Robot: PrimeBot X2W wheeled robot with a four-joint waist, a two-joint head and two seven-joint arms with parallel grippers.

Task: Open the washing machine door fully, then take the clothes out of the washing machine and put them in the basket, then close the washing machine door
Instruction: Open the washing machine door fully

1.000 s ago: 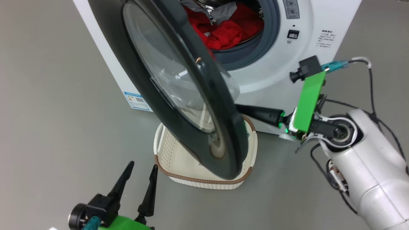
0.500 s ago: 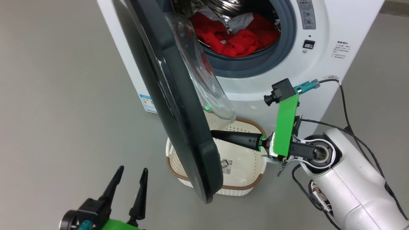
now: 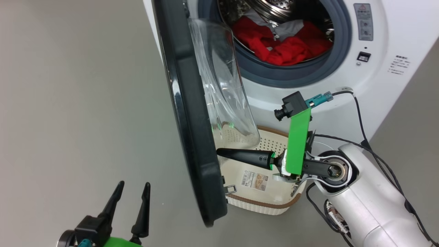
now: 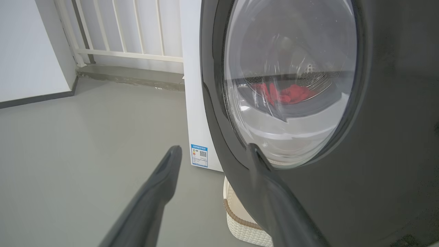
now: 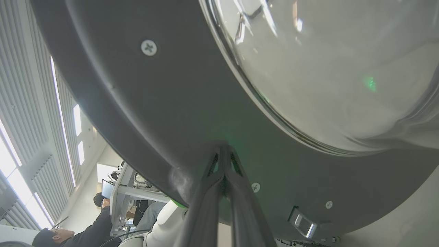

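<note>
- Step 1, door: the washing machine door (image 3: 187,113) is open a good way. It sticks out from the washing machine (image 3: 387,37) w/ its edge toward the head view. I think it can swing more, so "fully open" is not done yet.
- The right claw (image 3: 219,152) is shut tight, both fingers pressed together, holding nothing. Its tip touches the inside of the door's black rim, just under the glass bowl (image 3: 223,85). It looks like a push to swing the door wider.
- The left claw (image 3: 133,185) is wide open & empty. It sits low on the outer side of the door, apart from it.
- Step 2, clothes: not begun. The clothes (image 3: 284,51) are a red heap inside the steel drum (image 3: 274,10) — none pulled out.
- The basket (image 3: 264,203) is on the floor (image 3: 68,103) right in front of the machine, partly under the open door. Nothing is in it but a sticker (image 3: 255,179) on its bottom.
- Step 3, close door: not begun.
- So approx. the 1st part of 3 is nearly done. Left to do: end the door swing, grab the clothes, drop them in the basket, shut the door.
</note>
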